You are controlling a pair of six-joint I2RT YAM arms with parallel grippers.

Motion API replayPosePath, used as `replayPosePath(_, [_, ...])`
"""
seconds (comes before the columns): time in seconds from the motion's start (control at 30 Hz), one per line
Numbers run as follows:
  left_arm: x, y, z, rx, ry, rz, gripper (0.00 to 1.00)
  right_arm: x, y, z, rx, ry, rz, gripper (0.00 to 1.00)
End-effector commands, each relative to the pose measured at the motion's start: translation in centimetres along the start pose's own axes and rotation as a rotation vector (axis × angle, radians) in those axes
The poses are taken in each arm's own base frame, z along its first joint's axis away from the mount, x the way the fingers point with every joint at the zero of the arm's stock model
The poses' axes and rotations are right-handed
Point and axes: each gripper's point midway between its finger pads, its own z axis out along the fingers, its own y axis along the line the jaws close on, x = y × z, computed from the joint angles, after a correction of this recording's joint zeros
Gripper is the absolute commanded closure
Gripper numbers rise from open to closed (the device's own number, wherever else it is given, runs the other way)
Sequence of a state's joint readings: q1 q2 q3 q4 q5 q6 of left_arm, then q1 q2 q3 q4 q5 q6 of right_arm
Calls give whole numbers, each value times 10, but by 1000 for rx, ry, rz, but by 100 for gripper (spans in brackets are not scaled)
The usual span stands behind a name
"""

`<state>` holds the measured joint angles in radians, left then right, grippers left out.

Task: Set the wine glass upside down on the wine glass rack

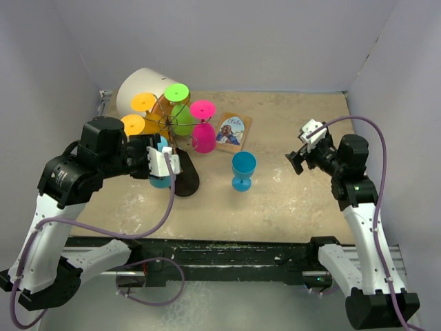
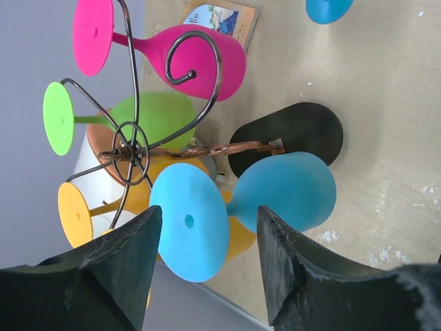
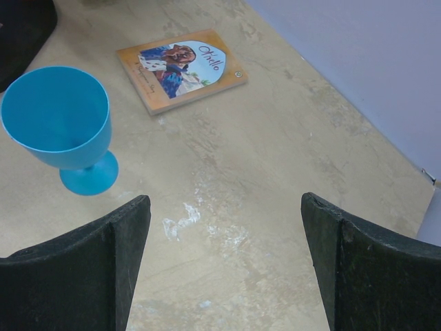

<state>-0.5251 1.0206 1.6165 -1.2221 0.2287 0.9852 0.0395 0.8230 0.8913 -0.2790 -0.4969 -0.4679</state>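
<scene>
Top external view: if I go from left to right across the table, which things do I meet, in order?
The wine glass rack → upright blue wine glass → right gripper. The book overlaps the blue glass, so it is left out.

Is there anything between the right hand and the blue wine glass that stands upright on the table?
Nothing visible. Only bare table lies between the right hand and the blue wine glass; the book lies farther back, beside that path.
</scene>
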Motion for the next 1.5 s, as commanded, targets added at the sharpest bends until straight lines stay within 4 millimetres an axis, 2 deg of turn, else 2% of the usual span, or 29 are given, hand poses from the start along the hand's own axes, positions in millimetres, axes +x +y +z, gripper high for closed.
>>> replayPosePath(0.0, [-16,2,-11,-16,-73,-1,36,-13,-2,-2,1,-55,-35,7])
replayPosePath(0.27, [-27,4,-17,-47,-131,-56,25,-12,-3,-2,3,-50,-37,7])
replayPosePath(0.37, [-34,11,-21,-83,-157,-95,21,-12,-3,-2,7,-48,-40,7])
replayPosePath(0.47, [-40,20,-28,-138,-183,-147,15,-15,-4,-3,8,-51,-36,7])
replayPosePath(0.6, [-43,38,-35,-232,-208,-262,0,-26,-2,-8,-4,-77,-26,7])
replayPosePath(0.67, [-44,47,-39,-280,-218,-306,1,-32,-1,-7,-18,-97,-30,7])
replayPosePath(0.77, [-43,62,-50,-361,-223,-368,1,-28,7,-4,-82,-79,-46,9])
replayPosePath(0.9, [-33,89,-74,-539,-197,-445,1,-18,12,2,-142,-20,-61,11])
replayPosePath(1.03, [-14,119,-98,-745,-145,-512,1,-29,14,4,-185,-30,-68,11])
replayPosePath(1.13, [-4,132,-113,-854,-117,-544,1,-33,21,12,-228,-31,-53,12])
replayPosePath(1.23, [1,136,-125,-905,-106,-553,1,-32,34,24,-283,-12,-42,12])
replayPosePath(1.37, [10,126,-127,-908,-86,-538,1,-32,56,45,-324,32,-41,13])
replayPosePath(1.47, [17,119,-128,-915,-64,-530,1,-38,64,59,-360,45,3,16])
